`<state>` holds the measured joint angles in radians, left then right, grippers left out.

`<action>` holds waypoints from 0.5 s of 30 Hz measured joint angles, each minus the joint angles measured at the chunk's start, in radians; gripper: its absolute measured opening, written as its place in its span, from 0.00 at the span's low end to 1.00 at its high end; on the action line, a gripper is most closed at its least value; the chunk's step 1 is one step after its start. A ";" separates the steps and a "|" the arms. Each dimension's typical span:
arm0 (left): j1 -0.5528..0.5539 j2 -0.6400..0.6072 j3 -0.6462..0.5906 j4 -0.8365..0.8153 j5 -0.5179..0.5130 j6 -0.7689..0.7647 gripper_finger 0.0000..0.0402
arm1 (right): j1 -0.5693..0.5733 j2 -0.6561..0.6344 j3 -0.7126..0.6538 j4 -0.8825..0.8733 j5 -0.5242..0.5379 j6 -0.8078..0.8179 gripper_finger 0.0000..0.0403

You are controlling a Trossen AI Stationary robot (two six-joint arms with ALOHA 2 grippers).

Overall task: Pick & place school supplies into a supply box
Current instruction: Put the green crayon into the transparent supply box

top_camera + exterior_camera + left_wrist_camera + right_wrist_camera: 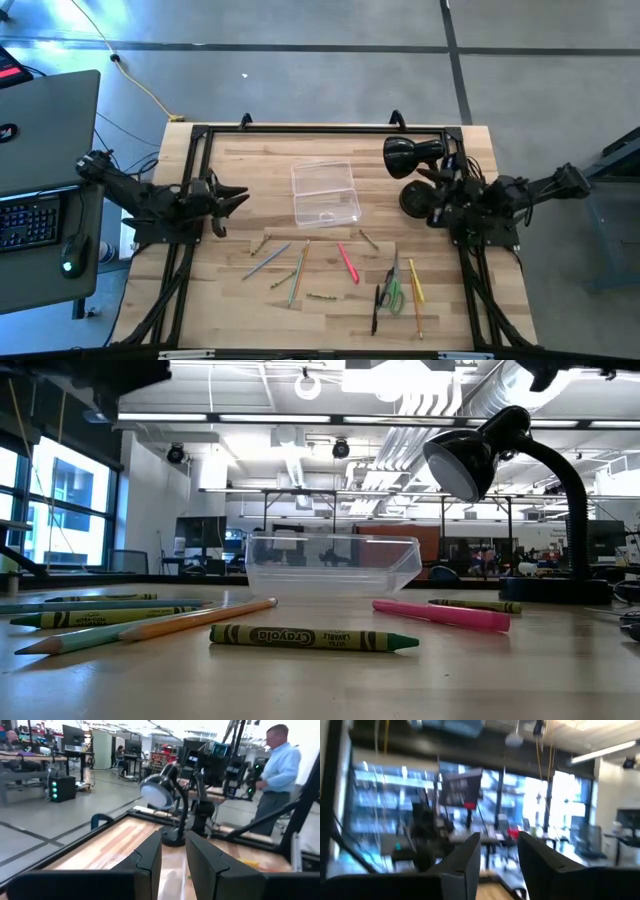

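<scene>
A black desk lamp [412, 153] stands just beside the empty clear box [324, 192]; both the left gripper [236, 199] and right gripper [432, 200] are parted, holding nothing, crayons [348, 262] scattered nearby.

A light wooden tabletop [250, 160] edged by a black frame carries a clear supply box [324, 192] near its middle and a black desk lamp [414, 172] toward its far right. Nearer the front, loose school supplies [340, 275] lie scattered flat: a pink-red pen [348, 263], green-handled scissors [393, 289], a yellow pencil [416, 284], a black pen [376, 309] and a green crayon [313, 638].
</scene>
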<state>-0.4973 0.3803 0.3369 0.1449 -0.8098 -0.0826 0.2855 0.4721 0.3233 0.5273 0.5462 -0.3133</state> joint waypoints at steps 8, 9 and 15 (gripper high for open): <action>0.000 0.056 0.160 -0.234 0.005 0.000 0.29 | 0.000 0.254 0.216 -0.336 0.190 0.191 0.35; 0.000 0.068 0.169 -0.245 0.004 -0.001 0.29 | 0.000 0.276 0.222 -0.349 0.189 0.220 0.35; 0.000 0.120 0.179 -0.254 -0.040 0.000 0.29 | 0.019 0.410 0.224 -0.399 0.180 0.394 0.35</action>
<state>-0.4973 0.4998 0.5156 -0.1091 -0.8502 -0.0828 0.3048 0.8816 0.5468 0.1284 0.7263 0.0804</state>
